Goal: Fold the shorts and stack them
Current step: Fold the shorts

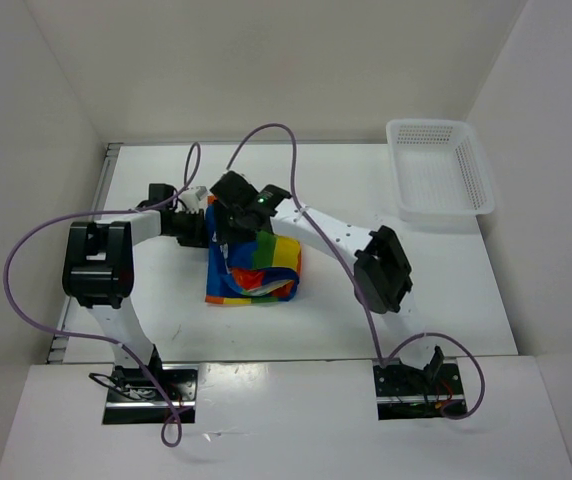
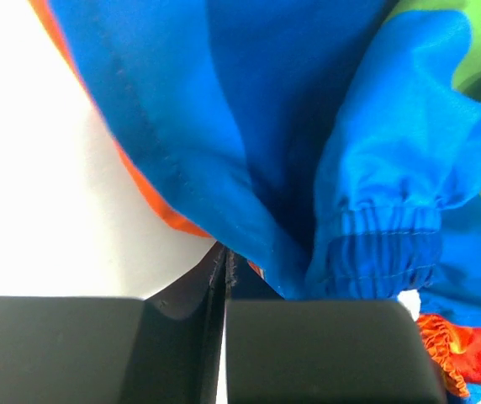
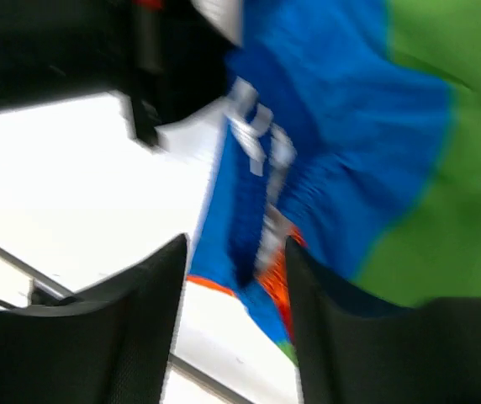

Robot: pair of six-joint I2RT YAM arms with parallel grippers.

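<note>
The rainbow-striped shorts [image 1: 254, 268] lie bunched in the middle of the table. Both grippers meet at their far left edge. My left gripper [image 1: 206, 228] comes in from the left. In the left wrist view its jaws [image 2: 224, 251] are pressed together at the blue and orange fabric [image 2: 249, 126], whose folds run into the fingertips. My right gripper [image 1: 230, 214] hangs over the same edge. In the blurred right wrist view it is open [image 3: 236, 244], with the gathered waistband [image 3: 261, 244] and white drawstring [image 3: 253, 130] between its fingers.
A white mesh basket [image 1: 471, 165] stands at the far right of the table. White walls close in the table on the left, back and right. Purple cables loop over both arms.
</note>
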